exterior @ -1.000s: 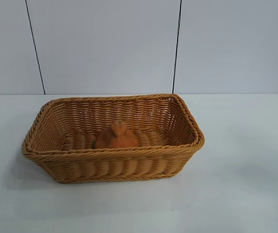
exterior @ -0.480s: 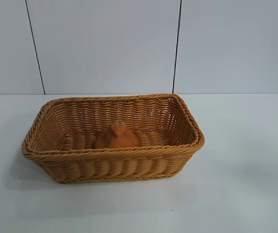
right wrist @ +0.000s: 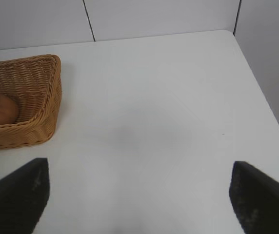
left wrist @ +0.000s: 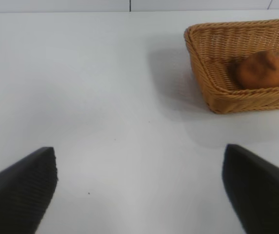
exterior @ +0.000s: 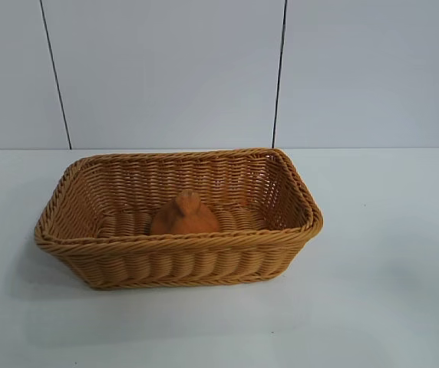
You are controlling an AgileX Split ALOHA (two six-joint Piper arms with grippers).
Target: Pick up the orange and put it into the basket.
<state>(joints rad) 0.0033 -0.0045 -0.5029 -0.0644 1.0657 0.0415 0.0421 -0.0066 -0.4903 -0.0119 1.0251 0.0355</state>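
Both pincers stand wide and hold nothing: the left pincer (left wrist: 139,195) and right pincer (right wrist: 139,197) hang over bare bench (exterior: 388,253), apart from the basket (exterior: 177,244). The orange (exterior: 185,216) sits inside it. The task looks done; nothing appears left.

The orange (exterior: 184,215) lies in the basket (exterior: 175,244), near its middle. The basket stands on the table (exterior: 388,253), a little left of centre. The wall (exterior: 166,73) rises behind the table's far edge.
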